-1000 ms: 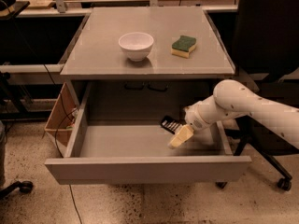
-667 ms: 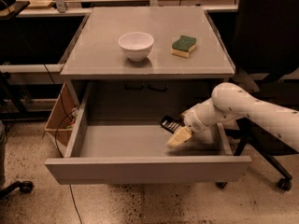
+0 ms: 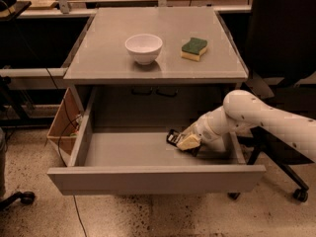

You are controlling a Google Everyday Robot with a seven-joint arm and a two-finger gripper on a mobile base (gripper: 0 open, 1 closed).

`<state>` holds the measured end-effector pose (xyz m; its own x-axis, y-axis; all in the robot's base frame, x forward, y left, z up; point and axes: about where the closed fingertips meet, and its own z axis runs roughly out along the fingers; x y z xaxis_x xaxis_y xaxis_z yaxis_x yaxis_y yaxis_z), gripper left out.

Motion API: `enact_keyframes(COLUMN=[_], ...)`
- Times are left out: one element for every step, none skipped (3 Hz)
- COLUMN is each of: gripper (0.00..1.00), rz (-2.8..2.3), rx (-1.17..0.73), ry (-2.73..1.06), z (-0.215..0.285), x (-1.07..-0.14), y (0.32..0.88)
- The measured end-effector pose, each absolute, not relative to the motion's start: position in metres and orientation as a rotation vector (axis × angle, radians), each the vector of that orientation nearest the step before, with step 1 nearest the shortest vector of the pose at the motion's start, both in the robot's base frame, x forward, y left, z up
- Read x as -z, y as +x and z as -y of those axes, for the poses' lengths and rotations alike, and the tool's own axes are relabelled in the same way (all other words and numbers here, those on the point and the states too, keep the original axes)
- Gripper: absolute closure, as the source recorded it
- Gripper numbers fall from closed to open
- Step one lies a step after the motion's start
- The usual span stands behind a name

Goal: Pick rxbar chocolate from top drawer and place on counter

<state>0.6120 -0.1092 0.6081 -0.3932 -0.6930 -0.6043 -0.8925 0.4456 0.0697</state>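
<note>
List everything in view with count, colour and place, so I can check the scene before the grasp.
counter: one, grey, above the open drawer.
bowl: one, white, middle of the counter.
sponge: one, green over yellow, on the counter right of the bowl.
top drawer: one, grey, pulled open below the counter.
rxbar chocolate: one, dark wrapper, on the drawer floor towards the right, partly hidden by the gripper.
box: one, brown, left of the drawer.
office chair: one, black, right of the table.
arm: one, white, reaching in from the right.
gripper: one, pale yellowish tips, inside the drawer at the bar.
</note>
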Motion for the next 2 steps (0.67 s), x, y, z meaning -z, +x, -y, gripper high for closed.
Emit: enact_keyframes(gripper=[0.86, 1.00], rz=[-2.192, -2.117], rx=[-0.537, -0.517], ry=[-1.308, -1.303], z=[0.113, 0.125], x=[-0.615, -0.664], y=[0.608, 0.599])
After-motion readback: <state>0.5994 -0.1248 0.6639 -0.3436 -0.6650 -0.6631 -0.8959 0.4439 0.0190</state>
